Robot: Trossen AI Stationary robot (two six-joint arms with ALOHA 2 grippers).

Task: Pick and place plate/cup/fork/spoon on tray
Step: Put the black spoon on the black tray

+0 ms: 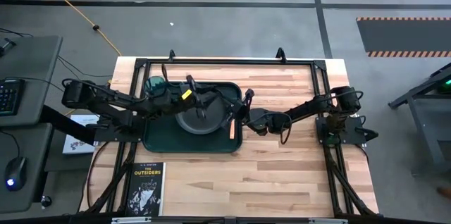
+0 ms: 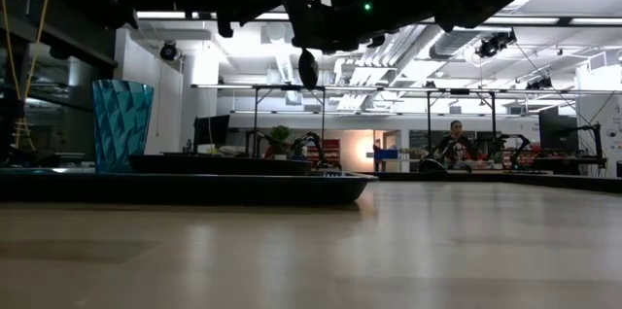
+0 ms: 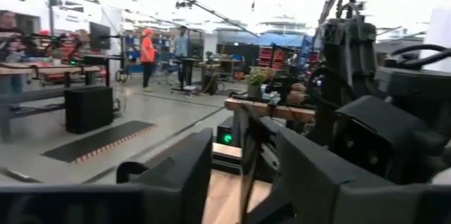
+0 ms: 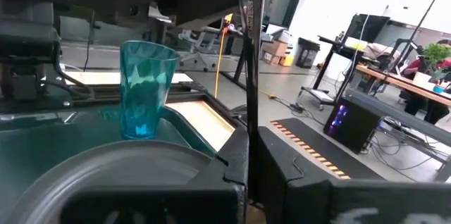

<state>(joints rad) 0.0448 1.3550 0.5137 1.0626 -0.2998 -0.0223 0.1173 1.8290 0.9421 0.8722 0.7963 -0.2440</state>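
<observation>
The dark green tray (image 1: 158, 138) lies on the left half of the table. The dark plate (image 1: 189, 120) rests on it, and the teal cup (image 1: 155, 84) stands upright in its far left corner. The fork's tan handle (image 1: 232, 131) lies along the tray's right side. My right gripper (image 1: 243, 108) reaches in from the right, over the tray's right edge, and is shut on the dark spoon (image 2: 308, 68). My left gripper (image 1: 204, 106) hovers over the plate, facing the right gripper, with its fingers (image 3: 176, 178) apart. A thin dark upright strip (image 3: 244, 160) shows in the gap between them. My right gripper pinches the spoon's thin handle (image 4: 247, 111) between its two fingers. The fingers come about level from the table's right side and lie across the handle. The spoon stands upright with its bowl (image 2: 308, 68) hanging below the gripper, clear above the tray.
A black book (image 1: 146, 189) lies near the table's front left corner. A black frame (image 1: 320, 76) runs along the table's far and side edges. Bare wood (image 1: 282, 175) lies right of and in front of the tray. People stand far off in the room.
</observation>
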